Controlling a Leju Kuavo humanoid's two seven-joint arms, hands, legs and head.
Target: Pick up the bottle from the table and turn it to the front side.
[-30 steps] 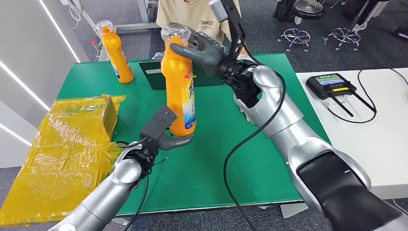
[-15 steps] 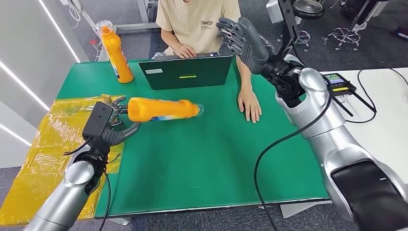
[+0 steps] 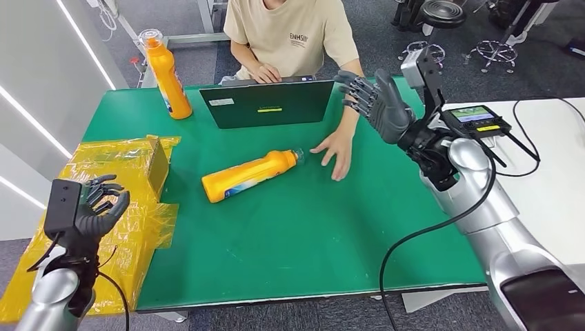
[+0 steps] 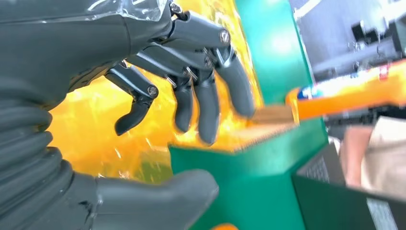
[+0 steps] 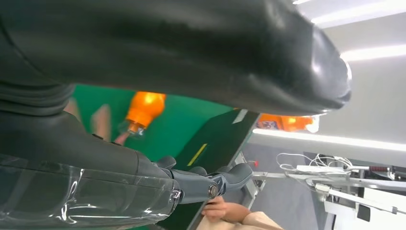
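**Withdrawing after release: bottle lies flat, both hands free**

Lying on its side on the green table (image 3: pixel 290 227), the orange bottle (image 3: pixel 250 175) points its cap toward a person's hand (image 3: pixel 335 148), which rests on the mat just beside the cap. The left hand (image 3: pixel 96 210) hangs over the yellow wrapped package (image 3: pixel 110 186) at the table's left edge, fingers loosely curled and apart, holding nothing. The right hand (image 3: pixel 381 105) is raised above the far right of the table, fingers spread, also holding nothing.

Judged step: bottle already picked up, turned and let go. The next move calls for both hands to draw back empty without meeting the person's hand.

The head view gives the full layout, including a second upright bottle (image 3: pixel 165 74) and laptop (image 3: pixel 272 103). The left wrist view shows the finger spacing (image 4: pixel 210 110) closely; the right wrist view shows the bottle's cap end (image 5: pixel 141 110).
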